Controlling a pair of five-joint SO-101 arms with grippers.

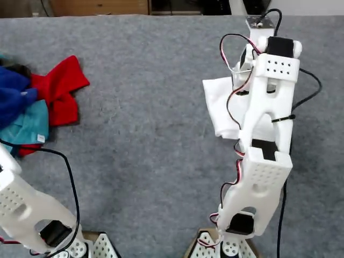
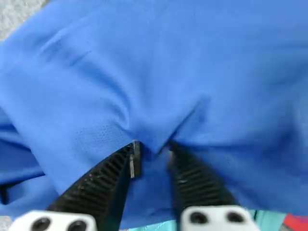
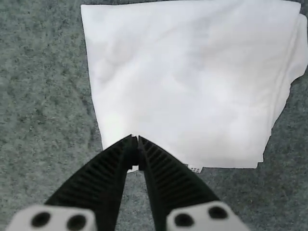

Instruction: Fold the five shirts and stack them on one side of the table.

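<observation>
On the grey carpet-like counter [image 1: 150, 134], the folded white cloth shirt [image 3: 192, 86] lies flat just ahead of the right end effector [image 3: 135, 141], whose tips are pressed together over the shirt's near edge. The crumpled blue fabric shirt [image 2: 168, 72] surrounds the left end effector [image 2: 151, 149], which is closing on a fold of it. A red shirt [image 1: 59, 88] and a teal shirt [image 1: 29, 126] are heaped beside it.

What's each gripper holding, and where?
Left gripper is closing on a raised fold of the blue shirt. Right gripper, shut over the white shirt, seems empty.
</observation>
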